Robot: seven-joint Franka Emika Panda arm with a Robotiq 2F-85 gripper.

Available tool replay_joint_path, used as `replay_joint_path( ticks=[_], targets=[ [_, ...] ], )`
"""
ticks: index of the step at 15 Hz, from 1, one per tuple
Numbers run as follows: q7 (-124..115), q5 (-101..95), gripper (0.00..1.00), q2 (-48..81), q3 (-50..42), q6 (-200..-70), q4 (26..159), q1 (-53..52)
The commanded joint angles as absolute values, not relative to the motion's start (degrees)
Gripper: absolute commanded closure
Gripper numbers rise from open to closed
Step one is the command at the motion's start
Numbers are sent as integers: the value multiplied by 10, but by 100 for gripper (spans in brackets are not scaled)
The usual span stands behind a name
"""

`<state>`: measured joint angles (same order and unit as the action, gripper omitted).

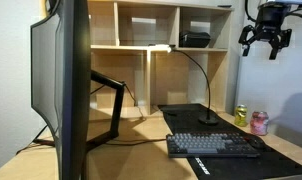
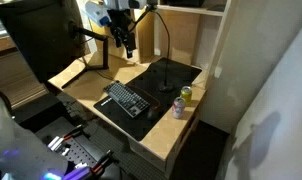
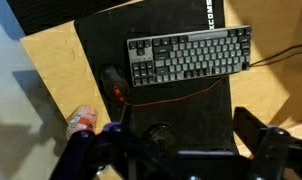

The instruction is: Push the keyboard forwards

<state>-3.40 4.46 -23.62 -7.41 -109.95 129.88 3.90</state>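
Tool [image 3: 181, 132] hangs open, high up — the dark grey keyboard [image 3: 189, 56] lies flat, slightly askew.

In an exterior view the camera sits low at desk height, the monitor [image 1: 61, 85] close at 9 o'clock, and faces the shelves [image 1: 161, 25]. In an exterior view set higher and farther off, it looks down across the whole desk [image 2: 76, 75], with the keyboard [image 2: 128, 99] central. The wrist view looks straight down, with the gripper [image 3: 196, 155] at 6 o'clock. All three share the keyboard and desk mat [image 3: 181, 120].

Raised high in air: black two-finger gripper [image 1: 264, 45] pointing straight down, fingers [image 3: 253, 135] spread wide apart; white robot arm [image 2: 99, 12] above it.
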Motion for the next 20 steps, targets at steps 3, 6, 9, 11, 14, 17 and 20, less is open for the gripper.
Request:
replay_joint_path(
  ticks=[3, 6, 9, 11, 14, 17, 20],
  targets=[
    [-57, 42, 0, -230, -63, -1041, 1283, 52],
    [38, 79, 0, -230, -85, -964, 1271, 31],
    [95, 132, 0, -231, -95, -955, 1269, 26],
    [110, 125, 0, -230, -90, -963, 1269, 32],
    [95, 117, 0, -236, -83, -968, 1276, 37],
    [105, 80, 0, -232, -79, -940, 1269, 39],
    [111, 120, 0, -292, -83, -919, 1196, 27]
  ],
)
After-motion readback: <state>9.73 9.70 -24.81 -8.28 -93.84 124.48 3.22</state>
